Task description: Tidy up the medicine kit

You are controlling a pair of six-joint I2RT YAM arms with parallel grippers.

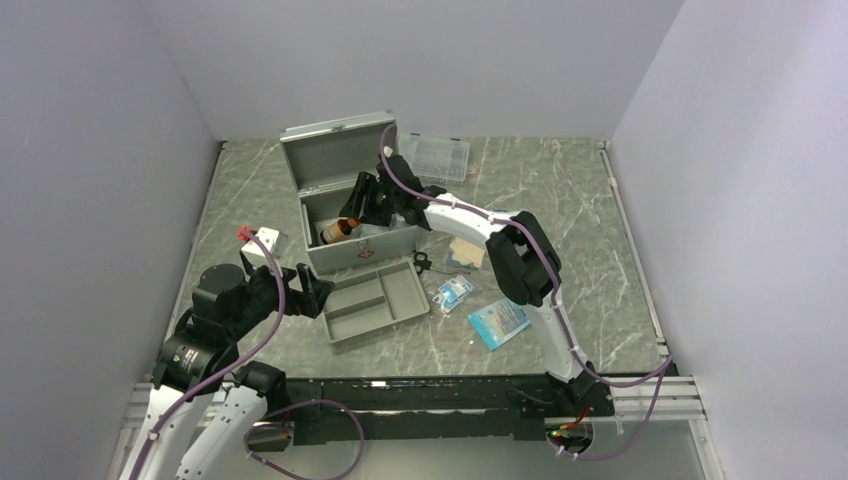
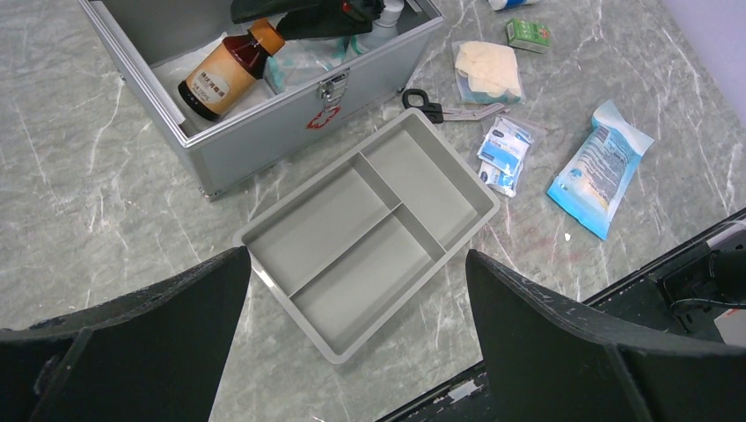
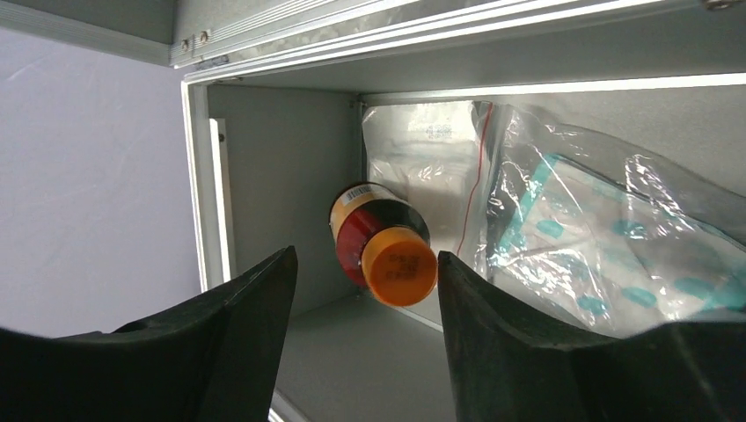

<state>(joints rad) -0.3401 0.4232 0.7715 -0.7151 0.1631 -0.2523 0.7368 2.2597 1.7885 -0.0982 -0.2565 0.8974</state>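
Jaws of R gripper (image 3: 365,255) part-open either side of bottle (image 2: 224,75) cap, no pinch on it. Jaws of L gripper (image 2: 356,257) wide, empty, above tray (image 2: 431,189). Kit (image 1: 365,250) a little left of centre, lid up, with bottle lying in left end and bags to its right. Probably mid drop-off of bottle. Next: back R arm out upward (lid edge and front wall close by), then go for packs (image 2: 506,154) right of tray. More room to move on right side.
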